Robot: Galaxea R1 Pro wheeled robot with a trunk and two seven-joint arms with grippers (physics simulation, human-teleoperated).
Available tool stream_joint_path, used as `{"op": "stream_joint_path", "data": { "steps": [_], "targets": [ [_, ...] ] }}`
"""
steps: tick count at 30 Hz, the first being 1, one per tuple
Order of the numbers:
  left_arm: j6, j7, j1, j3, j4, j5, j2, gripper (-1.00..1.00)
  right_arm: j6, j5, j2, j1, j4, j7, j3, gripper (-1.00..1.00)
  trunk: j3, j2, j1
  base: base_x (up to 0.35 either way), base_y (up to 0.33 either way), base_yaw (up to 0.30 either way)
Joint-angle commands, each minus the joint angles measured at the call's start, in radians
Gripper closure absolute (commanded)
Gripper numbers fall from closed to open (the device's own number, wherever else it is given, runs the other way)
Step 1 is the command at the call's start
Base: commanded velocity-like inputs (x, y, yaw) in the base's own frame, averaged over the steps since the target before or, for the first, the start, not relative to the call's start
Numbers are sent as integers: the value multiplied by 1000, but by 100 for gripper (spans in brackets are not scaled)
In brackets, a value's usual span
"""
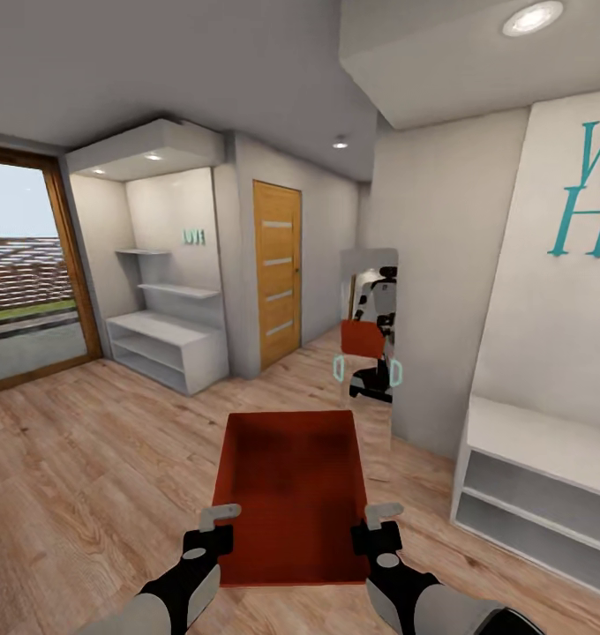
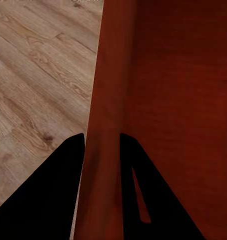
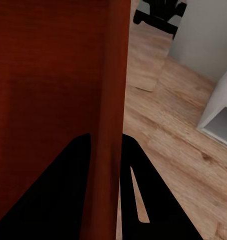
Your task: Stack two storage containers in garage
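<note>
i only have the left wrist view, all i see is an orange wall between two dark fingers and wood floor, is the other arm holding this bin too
Observer: Yes. In the right wrist view the right pincer straddles the opposite wall of the storage container.
Operator: is anything inside it
Observer: No, from the head view its bottom is bare.
Operator: what's ahead of me
Observer: A mirror on the wall corner reflects the robot carrying the bin; left of it is a shut wooden door.
Operator: anything close on my right
Observer: A low white shelf unit against the wall.
</note>
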Motion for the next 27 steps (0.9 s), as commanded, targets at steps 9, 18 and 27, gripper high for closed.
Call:
{"op": "stream_joint_path", "data": {
  "steps": [9, 18, 27],
  "targets": [
    [-5, 46, 0, 21, -1, -6, 0, 100, 1, 3, 1, -1, -10, 42, -80, 100, 0, -1, 1, 322, 0, 0],
    [-5, 47, 0, 21, -1, -6, 0, 100, 1, 3, 0, -2, -10, 42, -79, 100, 0, -1, 1, 322, 0, 111],
    [-5, 47, 0, 21, -1, -6, -1, 100, 1, 3, -2, -1, -10, 42, -80, 100, 0, -1, 1, 322, 0, 261]
  ]
}}
